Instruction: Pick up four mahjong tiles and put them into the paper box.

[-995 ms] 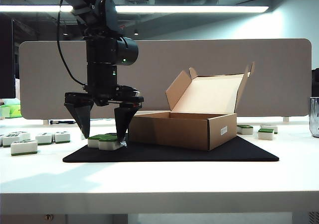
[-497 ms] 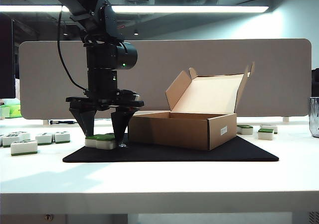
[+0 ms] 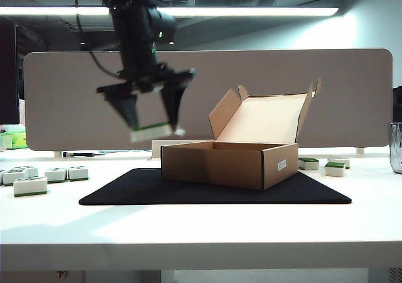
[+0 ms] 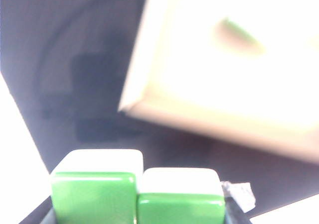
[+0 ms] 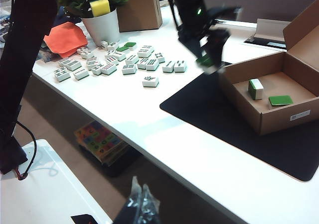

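— Left gripper (image 3: 152,129)?
— Clamped on two mahjong tiles (image 4: 137,194), green backs showing, raised over the black mat (image 3: 207,192), at about ten o'clock from the paper box (image 3: 229,163).
— Right gripper (image 5: 139,204)?
— High beside the table edge; shut, empty.
— Box contents?
— Two tiles already inside.

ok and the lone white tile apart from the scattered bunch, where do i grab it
Likely from straight above, pinching its two long sides: the lone tile lies flat, face up, table bare around it. The left gripper is aloft beside the paper box, holding mahjong tiles; the right gripper hangs off the table.
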### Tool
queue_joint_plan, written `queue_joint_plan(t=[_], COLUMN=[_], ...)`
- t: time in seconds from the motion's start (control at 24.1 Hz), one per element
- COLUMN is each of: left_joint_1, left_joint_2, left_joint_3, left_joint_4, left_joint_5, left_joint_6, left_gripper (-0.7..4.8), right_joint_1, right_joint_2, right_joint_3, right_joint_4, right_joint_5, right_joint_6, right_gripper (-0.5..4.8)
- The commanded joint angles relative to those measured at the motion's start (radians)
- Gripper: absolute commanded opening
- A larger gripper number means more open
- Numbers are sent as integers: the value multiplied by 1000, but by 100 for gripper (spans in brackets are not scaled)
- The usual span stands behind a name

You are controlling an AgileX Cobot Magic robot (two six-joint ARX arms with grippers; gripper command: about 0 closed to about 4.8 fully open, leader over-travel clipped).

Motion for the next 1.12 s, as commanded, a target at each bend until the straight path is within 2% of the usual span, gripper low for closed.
queue_joint_plan(t=[0.04, 0.12, 0.41, 0.58, 0.7, 1.12], left_joint_1=[-29, -71, -171, -213, -223, -218], left_joint_2=[-7, -4, 34, 71, 97, 169], left_joint_3=[37, 37, 37, 37, 37, 37], left_joint_4=[116, 185, 249, 302, 318, 282], left_joint_5=[26, 26, 6, -79, -114, -112], left_joint_6=[-50, -48, 32, 71, 72, 74], left_gripper=[267, 267, 267, 267, 267, 267], right_joint_1=[0, 0, 0, 0, 0, 0], right_joint_2=[-11, -11, -11, -11, -11, -11], right_joint_3=[4, 4, 4, 4, 4, 3], right_joint_4=[17, 17, 17, 17, 16, 17], right_joint_5=[-1, -1, -2, -2, -2, -1], right_joint_6=[1, 0, 1, 1, 1, 0], right_gripper=[-1, -1, -1, -1, -1, -1])
